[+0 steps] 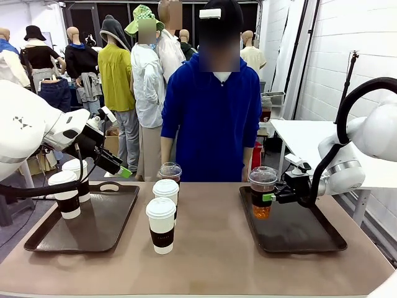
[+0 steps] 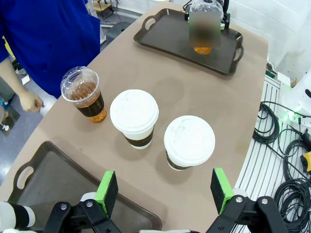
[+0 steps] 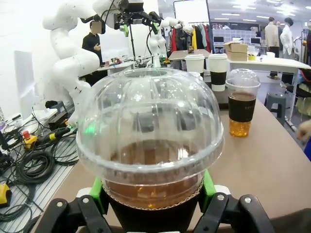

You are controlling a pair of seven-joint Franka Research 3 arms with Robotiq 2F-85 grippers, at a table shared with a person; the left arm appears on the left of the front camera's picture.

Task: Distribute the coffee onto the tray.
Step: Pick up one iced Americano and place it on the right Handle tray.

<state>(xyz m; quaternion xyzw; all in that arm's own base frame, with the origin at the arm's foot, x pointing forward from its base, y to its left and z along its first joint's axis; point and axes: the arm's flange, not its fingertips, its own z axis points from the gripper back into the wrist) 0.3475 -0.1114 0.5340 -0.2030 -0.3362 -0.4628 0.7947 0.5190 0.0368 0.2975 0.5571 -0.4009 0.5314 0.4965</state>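
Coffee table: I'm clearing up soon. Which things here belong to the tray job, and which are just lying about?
Job: left tray, right tray, four paper cups, two dome-lidded cups, one in the right gripper.
Lying about: cables, white side table.

The front camera sits well above the table, back from the near edge. It looks straight across at the person [image 1: 214, 118] on the far side. It is far enough back to see the left-side tray [image 1: 105, 223] and the right-side tray [image 1: 298, 233].

The left wrist camera is high up and looks down at a slant, with its own green pads [image 2: 106, 187] at the bottom edge.

The right wrist camera is very close to a domed cup [image 3: 150, 131] in the middle and looks level along the table.

All three views share the two white cups [image 2: 134, 114] and the clear cup [image 2: 83, 94] beside them.
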